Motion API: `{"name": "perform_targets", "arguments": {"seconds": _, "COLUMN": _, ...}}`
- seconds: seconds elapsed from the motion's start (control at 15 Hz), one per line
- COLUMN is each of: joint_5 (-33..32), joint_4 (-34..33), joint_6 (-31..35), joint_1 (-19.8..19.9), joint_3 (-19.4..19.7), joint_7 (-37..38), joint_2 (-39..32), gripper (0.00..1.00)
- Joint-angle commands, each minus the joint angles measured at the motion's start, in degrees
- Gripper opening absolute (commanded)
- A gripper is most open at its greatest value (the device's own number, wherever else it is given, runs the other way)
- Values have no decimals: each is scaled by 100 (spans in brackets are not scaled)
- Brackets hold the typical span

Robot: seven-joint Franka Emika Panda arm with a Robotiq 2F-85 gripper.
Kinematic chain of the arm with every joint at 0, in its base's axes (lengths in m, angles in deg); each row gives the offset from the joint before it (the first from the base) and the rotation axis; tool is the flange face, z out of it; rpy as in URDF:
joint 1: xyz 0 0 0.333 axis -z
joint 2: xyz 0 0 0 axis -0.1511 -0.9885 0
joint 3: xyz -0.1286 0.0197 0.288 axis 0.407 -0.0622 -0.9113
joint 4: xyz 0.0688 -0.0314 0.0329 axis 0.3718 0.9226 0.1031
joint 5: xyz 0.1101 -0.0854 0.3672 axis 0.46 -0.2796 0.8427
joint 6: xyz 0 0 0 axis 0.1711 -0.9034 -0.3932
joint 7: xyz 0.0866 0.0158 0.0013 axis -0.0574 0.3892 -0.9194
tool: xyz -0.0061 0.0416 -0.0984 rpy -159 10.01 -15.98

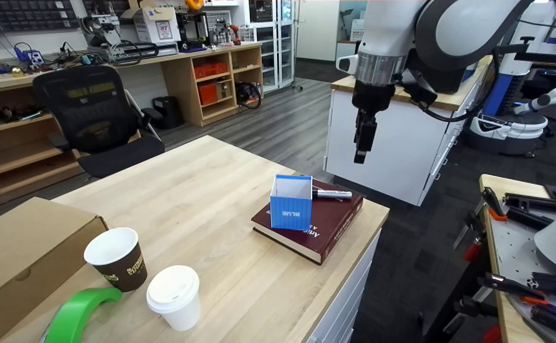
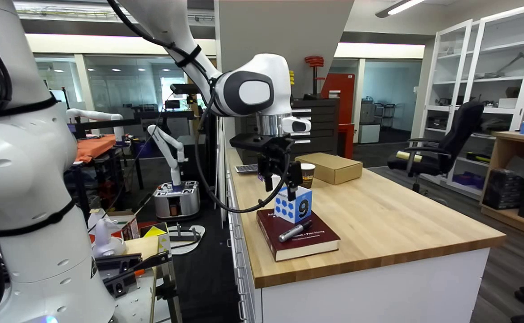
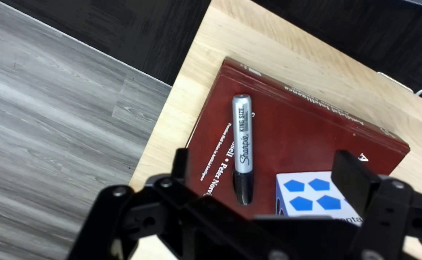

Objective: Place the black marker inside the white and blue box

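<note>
Black-capped silver Sharpie King Size marker (image 3: 243, 137): lies flat on the dark red Artificial Intelligence hardcover (image 3: 305, 130), with cap end just beside the white and blue box (image 2: 294, 213).
White and blue box: on the same hardcover, with open side up.
Hardcover: rests near one corner of the tabletop (image 2: 378, 215), along the drawer-side edge.
Gripper (image 2: 280, 190): points down, higher than the hardcover, with jaws wide apart.
White lidded cup (image 1: 175, 295): far from this corner, closer to the drawer-side edge than the brown paper cup (image 1: 124, 274) and the cardboard box (image 1: 30, 257).
</note>
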Motion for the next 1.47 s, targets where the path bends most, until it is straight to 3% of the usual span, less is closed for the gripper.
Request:
{"name": "perform_targets", "arguments": {"seconds": 0.0, "joint_5": 54, "joint_4": -9, "joint_6": -10, "joint_1": -2, "joint_3": -13, "joint_7": 0, "joint_2": -86, "gripper": 100}}
{"name": "perform_targets", "arguments": {"seconds": 0.47, "joint_5": -64, "joint_4": -48, "joint_6": 19, "joint_1": 23, "joint_3": -19, "joint_7": 101, "joint_2": -254, "gripper": 100}}
{"name": "perform_targets", "arguments": {"seconds": 1.4, "joint_5": 28, "joint_4": -576, "joint_6": 737, "joint_1": 99, "joint_3": -50, "joint_7": -801, "joint_2": -1479, "gripper": 100}}
